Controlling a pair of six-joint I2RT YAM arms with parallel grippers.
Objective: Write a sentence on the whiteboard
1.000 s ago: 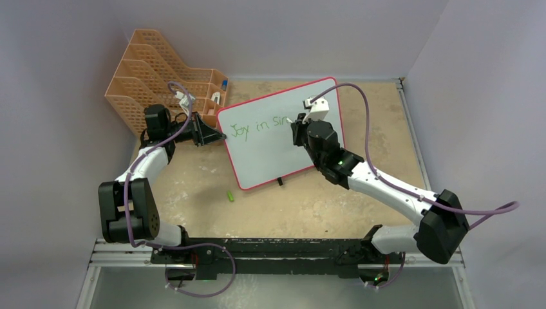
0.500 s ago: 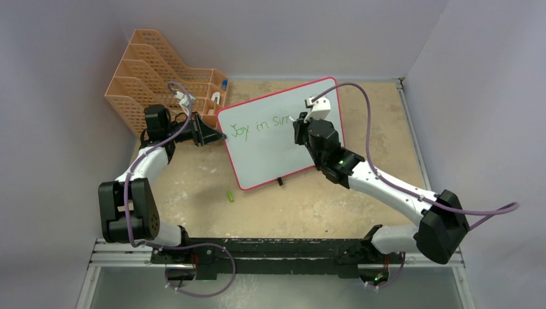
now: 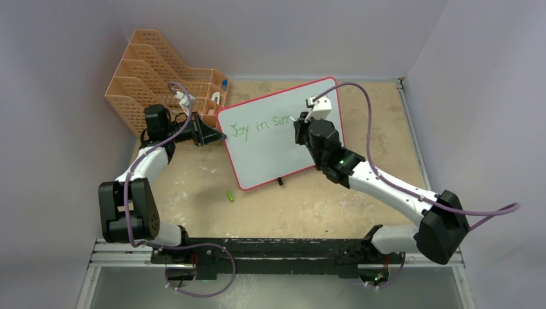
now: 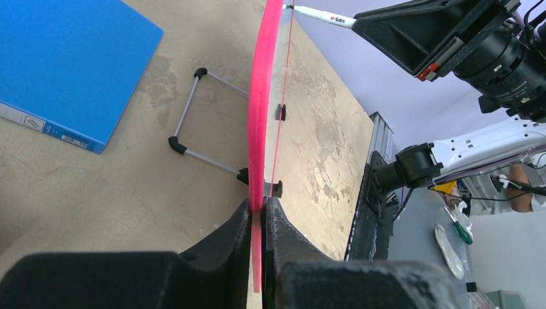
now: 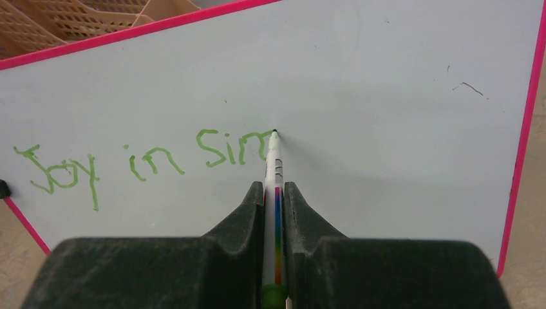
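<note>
The whiteboard stands tilted on its feet, white with a pink-red frame. Green handwriting on it reads "Joy in Sim", the sentence as it stands. My left gripper is shut on the board's left edge, the pink frame pinched between its fingers. My right gripper is shut on a white marker with a rainbow stripe. The marker tip touches the board just right of the "m". The same marker shows against the board's face in the left wrist view.
An orange mesh file organiser stands at the back left. A small green marker cap lies on the table in front of the board. A blue folder lies behind the board, beside its wire stand.
The right gripper and marker have shifted slightly to the right along the first line, and the word has grown from "Sin" toward "Sim". The left arm has held still.
</note>
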